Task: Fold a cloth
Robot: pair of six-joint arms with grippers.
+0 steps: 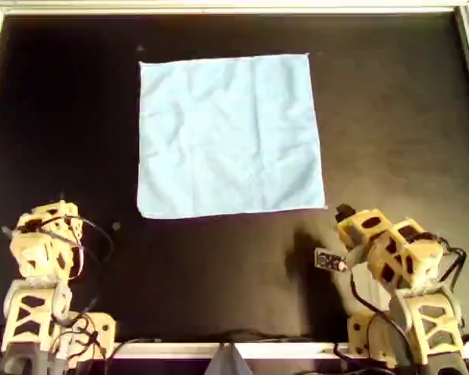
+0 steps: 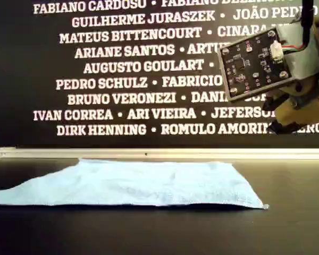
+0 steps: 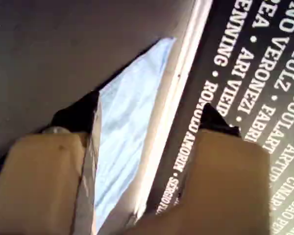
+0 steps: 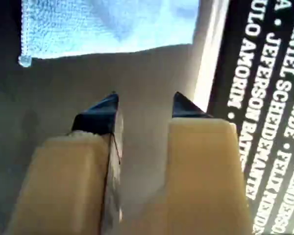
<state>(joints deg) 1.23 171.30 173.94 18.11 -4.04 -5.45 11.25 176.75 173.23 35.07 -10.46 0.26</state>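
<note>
A: Please go from the overhead view's left to its right. What comes first?

B: First is the left arm (image 1: 45, 258), at the near side of the black table (image 1: 62, 117), below the cloth and off past its left edge in the overhead view. It does not touch the cloth.

A: And its pincer?

B: In the left wrist view the left pincer (image 3: 147, 115) has its two dark tips wide apart, with nothing between them. Through the gap I see the cloth and the pale rail of the table.

A: Where is the cloth?

B: The cloth (image 1: 230, 134) is a light-blue square, spread flat and a little wrinkled, in the middle of the table, toward the far rail (image 1: 219, 8). In the exterior view it (image 2: 143, 183) lies low in front of that rail, and behind the rail stands a black wall with white names (image 2: 122, 66).

A: And to the right of the cloth?

B: The right arm (image 1: 395, 266) is near the cloth's lower right corner in the overhead view, but apart from it. The right pincer (image 4: 144, 105) is also apart and empty, and it hangs over bare table just before the cloth's corner (image 4: 25, 59).
</note>
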